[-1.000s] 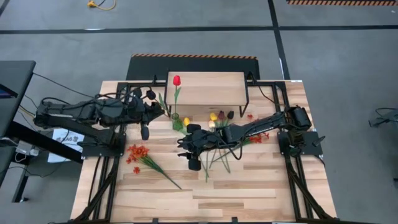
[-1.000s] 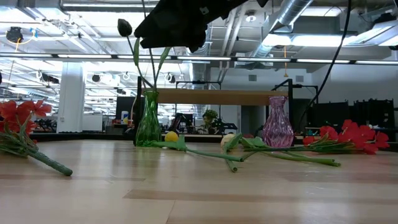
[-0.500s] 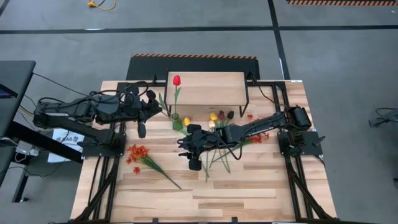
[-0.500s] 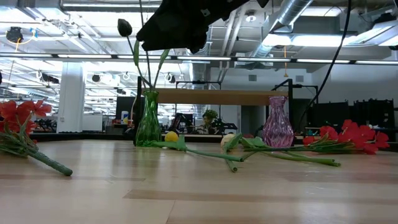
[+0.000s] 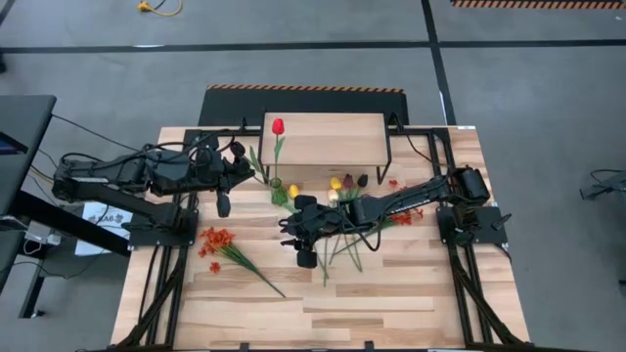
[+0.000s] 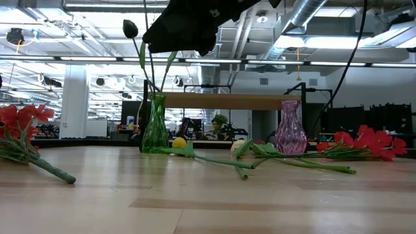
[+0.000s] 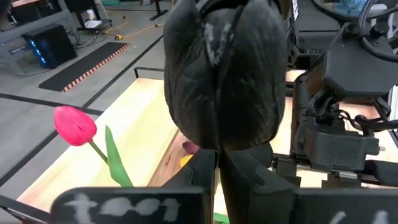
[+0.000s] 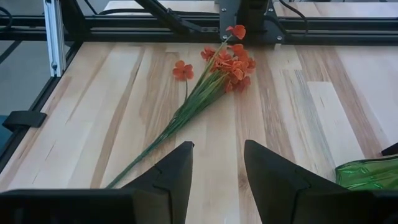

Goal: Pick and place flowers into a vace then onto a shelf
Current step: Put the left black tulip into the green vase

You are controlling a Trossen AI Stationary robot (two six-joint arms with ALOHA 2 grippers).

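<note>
My left gripper (image 7: 217, 163) is shut high over the table's far left (image 5: 240, 164), right under the head of a black tulip (image 7: 219, 74). In the low view the black tulip (image 6: 130, 28) has its stem running down into the green vase (image 6: 155, 127). A red tulip (image 5: 278, 125) stands in that vase and leans over the shelf (image 5: 323, 140). My right gripper (image 8: 217, 149) hovers open above the table's middle (image 5: 290, 233), over loose flowers (image 5: 342, 240) lying on the wood, with nothing between its fingers. My left gripper has the black tulip's stem just below the head (image 7: 217, 148), pinched between its two shut fingers. The fingers come nearly level from the table's left and lie across the stem. The head stands upright above the fingertips and hides the pinch itself.
A purple vase (image 6: 289, 127) stands on the table in front of the shelf. An orange spray (image 5: 220, 244) lies at the near left. A red-orange spray (image 6: 364, 140) lies at the right. The wood near the front edge is bare.
</note>
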